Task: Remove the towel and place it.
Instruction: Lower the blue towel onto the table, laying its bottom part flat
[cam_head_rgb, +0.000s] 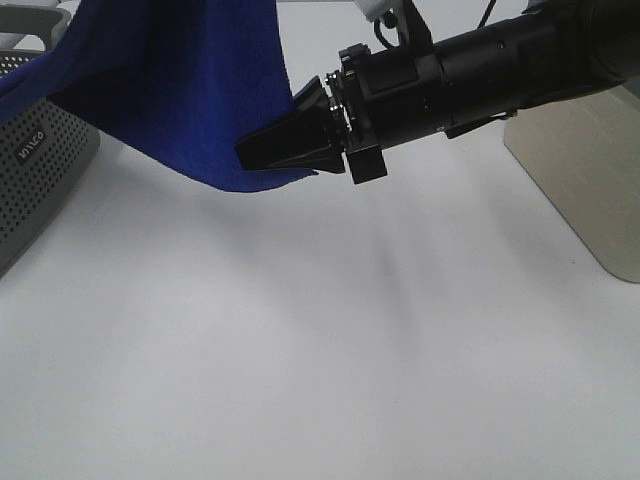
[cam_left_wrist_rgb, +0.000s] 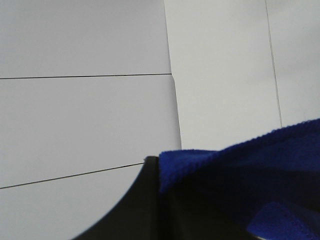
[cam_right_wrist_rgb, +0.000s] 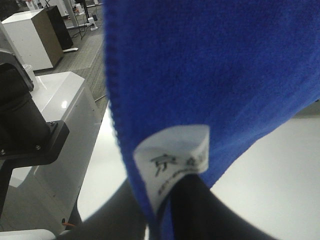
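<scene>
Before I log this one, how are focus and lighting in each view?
Exterior high: soft, with faint streaked shadows on the table below the right gripper. Left wrist: towel edge soft, panel seams crisp. Right wrist: tag print blurred, background sharper.

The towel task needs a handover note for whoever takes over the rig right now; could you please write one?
Right gripper: shut on the towel, pinching the edge by its white tag.
Left gripper: shut on the towel, holding it up higher than the right gripper.
Towel: raised and hanging above the table, its left part over the grey basket.
Done: towel lifted.
Left: carry it clear of the basket, set it down, release.
</scene>
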